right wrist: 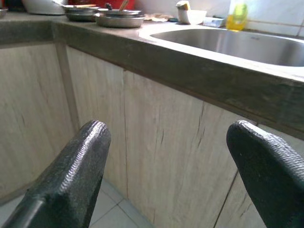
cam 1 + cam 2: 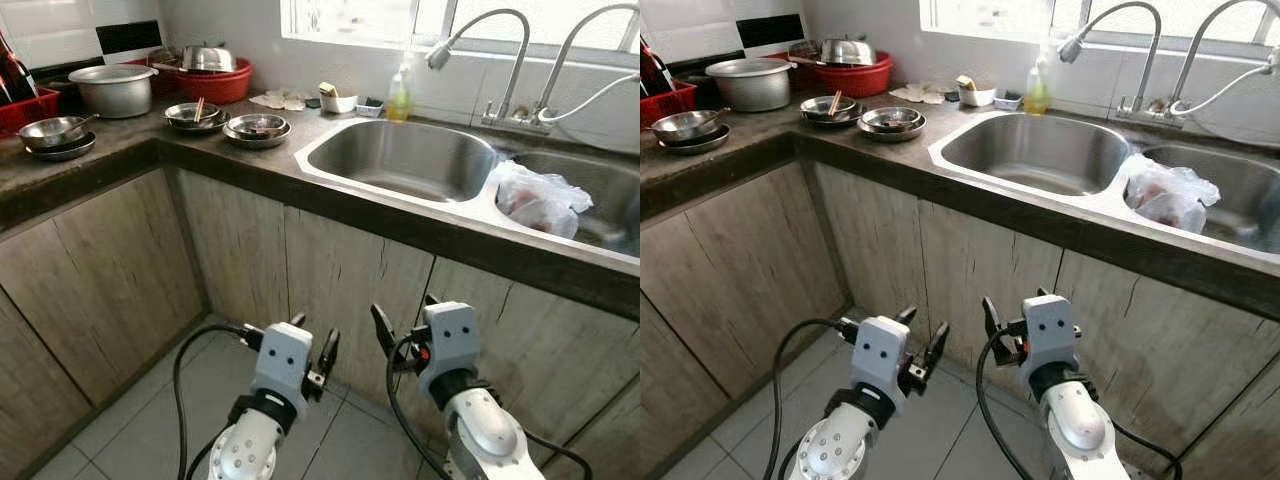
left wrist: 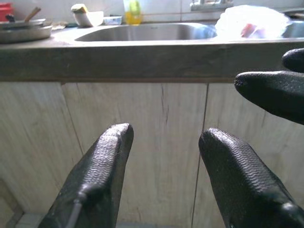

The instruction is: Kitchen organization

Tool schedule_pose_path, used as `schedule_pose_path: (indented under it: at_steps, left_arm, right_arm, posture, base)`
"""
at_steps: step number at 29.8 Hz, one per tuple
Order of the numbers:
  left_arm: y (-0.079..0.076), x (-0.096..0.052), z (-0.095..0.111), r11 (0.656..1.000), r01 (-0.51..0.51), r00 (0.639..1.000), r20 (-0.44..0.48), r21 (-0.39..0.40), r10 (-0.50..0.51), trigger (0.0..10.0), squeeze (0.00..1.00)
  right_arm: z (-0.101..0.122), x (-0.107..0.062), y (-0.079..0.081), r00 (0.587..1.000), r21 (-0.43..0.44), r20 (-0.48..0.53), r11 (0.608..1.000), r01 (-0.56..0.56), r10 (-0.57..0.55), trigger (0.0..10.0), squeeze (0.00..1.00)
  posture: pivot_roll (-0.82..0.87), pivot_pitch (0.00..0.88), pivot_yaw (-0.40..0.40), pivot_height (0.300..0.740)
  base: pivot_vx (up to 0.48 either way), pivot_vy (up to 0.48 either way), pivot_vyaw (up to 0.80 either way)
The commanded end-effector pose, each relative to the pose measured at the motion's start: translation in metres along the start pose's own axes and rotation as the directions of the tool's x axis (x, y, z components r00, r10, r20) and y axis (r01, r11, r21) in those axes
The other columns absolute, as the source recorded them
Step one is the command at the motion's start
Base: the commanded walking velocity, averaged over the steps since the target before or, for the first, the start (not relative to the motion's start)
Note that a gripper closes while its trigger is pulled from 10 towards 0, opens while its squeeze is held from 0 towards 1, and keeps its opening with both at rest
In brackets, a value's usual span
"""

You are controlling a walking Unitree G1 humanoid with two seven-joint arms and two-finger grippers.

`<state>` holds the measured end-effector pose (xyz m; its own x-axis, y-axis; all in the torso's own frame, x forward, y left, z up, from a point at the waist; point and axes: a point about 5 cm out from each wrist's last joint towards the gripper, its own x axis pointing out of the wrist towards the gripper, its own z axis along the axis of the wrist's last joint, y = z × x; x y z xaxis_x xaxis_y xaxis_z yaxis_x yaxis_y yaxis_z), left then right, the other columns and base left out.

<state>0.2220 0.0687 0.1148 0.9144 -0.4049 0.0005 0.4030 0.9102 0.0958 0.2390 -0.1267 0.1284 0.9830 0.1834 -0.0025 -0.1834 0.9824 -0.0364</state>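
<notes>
Head view: left claw (image 2: 312, 352) and right claw (image 2: 398, 322) hang released before the cabinet doors (image 2: 330, 280), below the table (image 2: 120, 140) carrying steel bowls (image 2: 257, 128). Left wrist view: bag (image 3: 251, 21) in sink. Right wrist view: fingers (image 1: 71, 175) spread wide.

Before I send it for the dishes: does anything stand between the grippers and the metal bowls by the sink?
Yes. Both the left gripper and the right gripper hang open below the countertop edge, facing the cabinet doors. The metal bowls sit above on the counter.
</notes>
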Motion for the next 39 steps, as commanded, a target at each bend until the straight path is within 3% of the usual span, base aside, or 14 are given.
schedule_pose_path:
  at_steps: [1, 39]
  left_arm:
    - [0.0006, -0.0001, 0.0018, 1.000, 0.002, 1.000, 0.007, 0.008, -0.003, 10.0, 0.00]
    - [0.0011, 0.0036, 0.0057, 1.000, -0.003, 1.000, 0.018, -0.004, 0.003, 10.0, 0.00]
  right_arm:
    - [-0.0006, -0.0004, 0.0008, 1.000, -0.004, -0.008, 1.000, -0.007, 0.007, 10.0, 0.00]
    - [0.0058, 0.0082, -0.0041, 1.000, -0.015, 0.021, 1.000, 0.014, -0.014, 10.0, 0.00]
  posture:
    - [0.01, 0.000, -0.057, 0.740]
    - [0.01, 0.000, -0.062, 0.740]
  base:
    - [0.000, 0.000, 0.00]
    - [0.375, 0.000, 0.80]
